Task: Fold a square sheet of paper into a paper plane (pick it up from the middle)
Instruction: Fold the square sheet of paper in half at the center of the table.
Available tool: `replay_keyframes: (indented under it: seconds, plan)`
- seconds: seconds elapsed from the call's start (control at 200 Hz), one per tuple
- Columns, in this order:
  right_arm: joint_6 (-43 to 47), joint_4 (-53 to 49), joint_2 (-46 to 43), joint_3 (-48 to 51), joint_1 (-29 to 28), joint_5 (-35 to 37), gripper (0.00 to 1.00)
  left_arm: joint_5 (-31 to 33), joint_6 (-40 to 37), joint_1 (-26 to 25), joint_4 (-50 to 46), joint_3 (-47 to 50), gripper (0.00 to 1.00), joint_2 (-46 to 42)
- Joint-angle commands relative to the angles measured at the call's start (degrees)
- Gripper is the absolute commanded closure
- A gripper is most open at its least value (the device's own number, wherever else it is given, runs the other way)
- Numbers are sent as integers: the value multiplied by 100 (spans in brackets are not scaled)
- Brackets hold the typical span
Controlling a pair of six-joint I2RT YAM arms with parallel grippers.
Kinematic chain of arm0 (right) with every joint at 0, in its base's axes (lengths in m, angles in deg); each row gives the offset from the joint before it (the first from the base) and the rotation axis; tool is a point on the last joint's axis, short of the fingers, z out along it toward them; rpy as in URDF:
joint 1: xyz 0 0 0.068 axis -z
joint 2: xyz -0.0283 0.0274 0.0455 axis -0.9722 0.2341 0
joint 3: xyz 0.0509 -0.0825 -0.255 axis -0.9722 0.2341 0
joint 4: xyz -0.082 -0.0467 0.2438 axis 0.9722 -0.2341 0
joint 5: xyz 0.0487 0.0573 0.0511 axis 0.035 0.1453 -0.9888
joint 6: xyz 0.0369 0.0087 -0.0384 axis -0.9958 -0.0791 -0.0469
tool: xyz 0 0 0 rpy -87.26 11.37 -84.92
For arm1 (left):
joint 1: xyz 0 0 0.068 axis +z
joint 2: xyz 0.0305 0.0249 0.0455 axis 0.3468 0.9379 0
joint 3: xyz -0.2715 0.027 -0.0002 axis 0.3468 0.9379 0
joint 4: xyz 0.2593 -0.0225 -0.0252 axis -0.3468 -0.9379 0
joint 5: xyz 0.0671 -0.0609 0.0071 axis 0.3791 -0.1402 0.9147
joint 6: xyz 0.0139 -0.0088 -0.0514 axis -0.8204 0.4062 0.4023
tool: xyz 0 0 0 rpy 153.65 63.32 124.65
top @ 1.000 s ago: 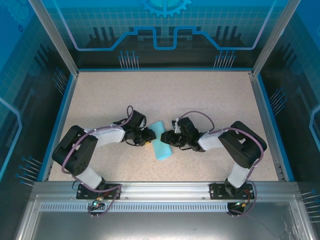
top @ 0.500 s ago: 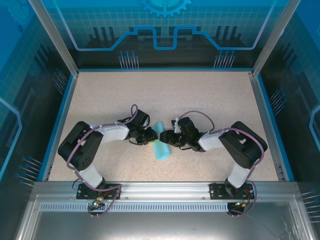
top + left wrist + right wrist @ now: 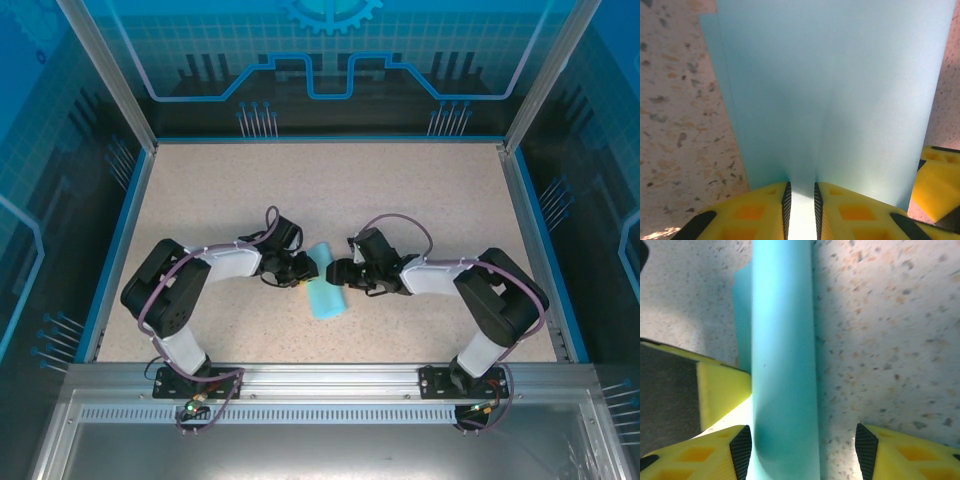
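The left hand [image 3: 801,192] is closed to a narrow slit, and the edge of a thin light-blue sheet of paper [image 3: 830,90] is pinched between its yellow, black-padded fingers [image 3: 750,215]. The right hand [image 3: 802,450] is a little over half open. The sheet passes between its pads, close beside one and well apart from the other, and nothing is gripped by it.

From above, the sheet is seen doubled over into a narrow band. It lies just to six o'clock of the middle of the speckled beige worktop [image 3: 400,190], with the left hand at its nine o'clock and the right hand at its three o'clock.

The worktop is bordered by a blue rim [image 3: 325,139] and enclosed by translucent blue panels [image 3: 330,50] on aluminium posts [image 3: 105,75]. An aluminium rail [image 3: 320,375] at six o'clock carries both arm bases.
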Motion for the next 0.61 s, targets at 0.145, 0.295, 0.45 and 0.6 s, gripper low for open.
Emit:
replay_keyframes:
  seconds: [0.145,0.295,0.45,0.6]
  plan:
    - [619,-902,-72,-482,26,444,43,-192,-168,-49,-63,-200,77,129]
    - [710,-974,27,-653,-62,451,47,-244,-149,-46,-32,-240,77,171]
    - [758,-1009,158,-797,-115,448,48,-320,-105,-48,33,-257,76,164]
    - [882,-1134,301,-870,-138,483,54,-359,-106,-52,47,-281,76,164]
